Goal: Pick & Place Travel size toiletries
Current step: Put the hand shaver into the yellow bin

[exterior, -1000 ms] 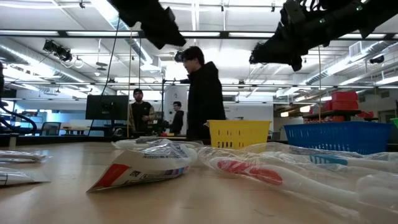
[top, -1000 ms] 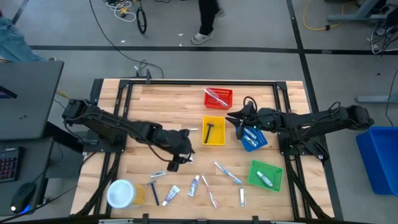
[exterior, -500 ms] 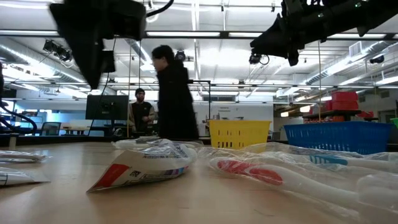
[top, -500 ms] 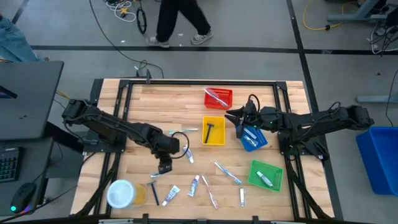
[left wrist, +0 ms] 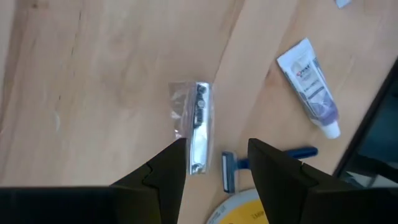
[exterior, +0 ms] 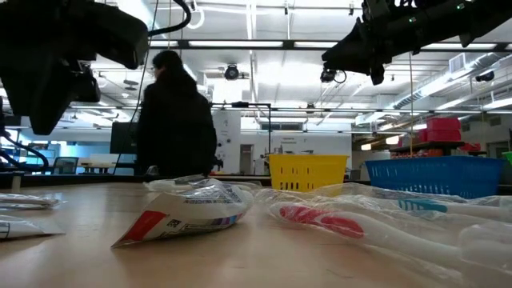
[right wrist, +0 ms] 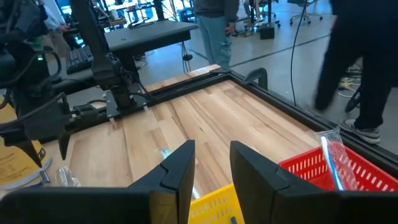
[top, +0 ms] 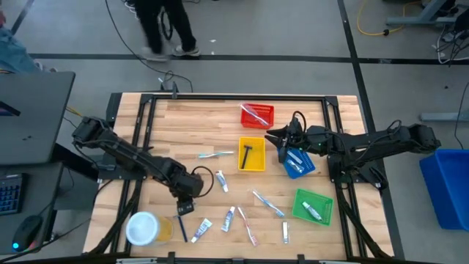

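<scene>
While the left gripper [top: 185,208] hangs over the near-left of the table [top: 190,125], its fingers [left wrist: 168,165] are spread with nothing between them. A silvery packet [left wrist: 194,124] lies directly ahead of the gap in the wrist view, just off the tips, its long axis roughly in line with the fingers. My read is that the jaws already straddle its narrow width, so a straight drop should do. A blue razor [left wrist: 230,171] and the yellow tub [top: 144,228] sit close beside it, so there's a clash risk. More toiletries line the near edge: white tubes [top: 229,218], a toothbrush [top: 267,202], another tube [top: 285,232].

Mid-table: another small tube [top: 221,180], a toothbrush [top: 215,155], and a yellow tray [top: 251,155] holding a black razor. The green tray [top: 327,207] at near-right holds one item.

Farther right, the right gripper [top: 282,141] hovers by the blue tray [top: 309,166], fingers [right wrist: 177,168] parted and empty, well apart from the packet, so this pick goes to the left arm. The red tray [top: 268,116] with a toothbrush sits at the far side.
</scene>
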Controlling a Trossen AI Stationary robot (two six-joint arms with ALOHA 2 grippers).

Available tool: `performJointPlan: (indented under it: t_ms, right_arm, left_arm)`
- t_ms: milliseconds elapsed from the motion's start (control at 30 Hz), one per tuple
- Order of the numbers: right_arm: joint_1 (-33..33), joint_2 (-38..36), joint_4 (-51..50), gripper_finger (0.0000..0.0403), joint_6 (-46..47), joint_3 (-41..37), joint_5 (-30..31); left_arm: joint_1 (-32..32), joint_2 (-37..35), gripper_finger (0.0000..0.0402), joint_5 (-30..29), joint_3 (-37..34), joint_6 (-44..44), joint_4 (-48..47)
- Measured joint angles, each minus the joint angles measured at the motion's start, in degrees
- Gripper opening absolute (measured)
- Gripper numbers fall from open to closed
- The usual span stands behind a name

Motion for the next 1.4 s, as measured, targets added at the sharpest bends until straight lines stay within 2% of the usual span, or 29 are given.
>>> performJointPlan:
  t_ms: [500, 700, 933, 1233, 1400]
  right_arm:
    - [-0.02, 0.0, -0.02, 0.0108, 0.0, 0.0, 0.0]
    - [-0.01, -0.02, 0.08, 0.0108, 0.0, 0.0, 0.0]
    - [0.04, -0.04, 0.04, 0.0108, 0.02, 0.0, 0.0]
    - [0.04, -0.04, 0.03, 0.0109, 0.02, 0.0, -0.04]
    - [0.04, -0.04, 0.0, 0.0109, 0.02, 0.0, -0.09]
  left_arm:
    - [-10.21, 1.09, 0.018, -9.86, 0.04, -2.39, 3.97]
    - [-10.81, 7.37, 0.0181, -5.34, -0.02, 2.22, 6.61]
    - [-10.63, 7.67, 0.0182, -4.68, 0.04, 0.03, 7.0]
    - [-11.9, 8.52, 0.0215, -5.32, 0.0, -1.7, 5.76]
    - [-12.02, 9.39, 0.0218, -3.63, -0.87, -1.94, 6.3]
